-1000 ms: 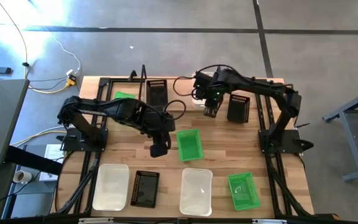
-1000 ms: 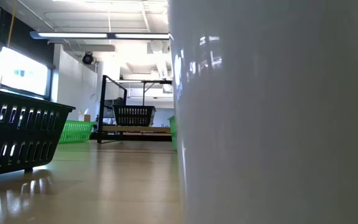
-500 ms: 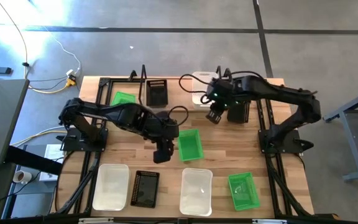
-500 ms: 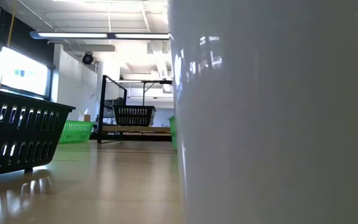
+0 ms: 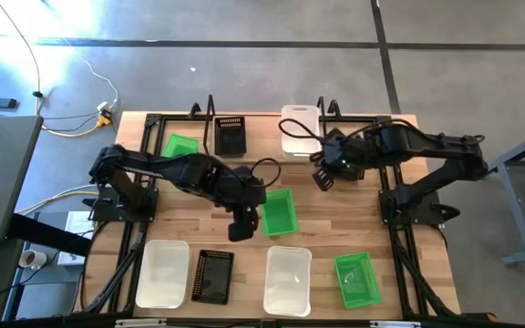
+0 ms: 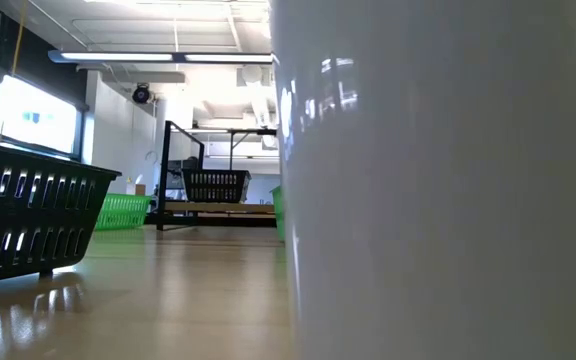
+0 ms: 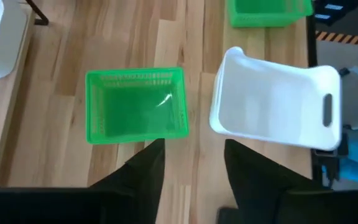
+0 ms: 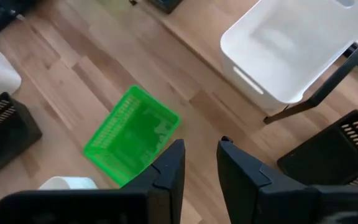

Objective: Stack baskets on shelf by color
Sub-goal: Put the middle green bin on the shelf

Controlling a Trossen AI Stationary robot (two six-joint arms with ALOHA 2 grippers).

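My left gripper hangs open over the table's middle, just left of a green basket that sits on its base on the tabletop. My right gripper is open above bare wood near the shelf's right end, touching nothing. On the shelf stand a black basket and a white basket; a green basket stands on the table left of it. Another black basket stands partly under the right arm.
Along the near edge sit a white basket, a black basket, a white basket and a green basket. The shelf's black wire frame rises at the far edge. In the low view the side of a white basket blocks the right half.
The right gripper has drawn back from the shelf toward the table's right and near edges, and the white basket on the shelf now shows uncovered. The left gripper has crept slightly right and nearer, beside the green basket. No basket has shifted.
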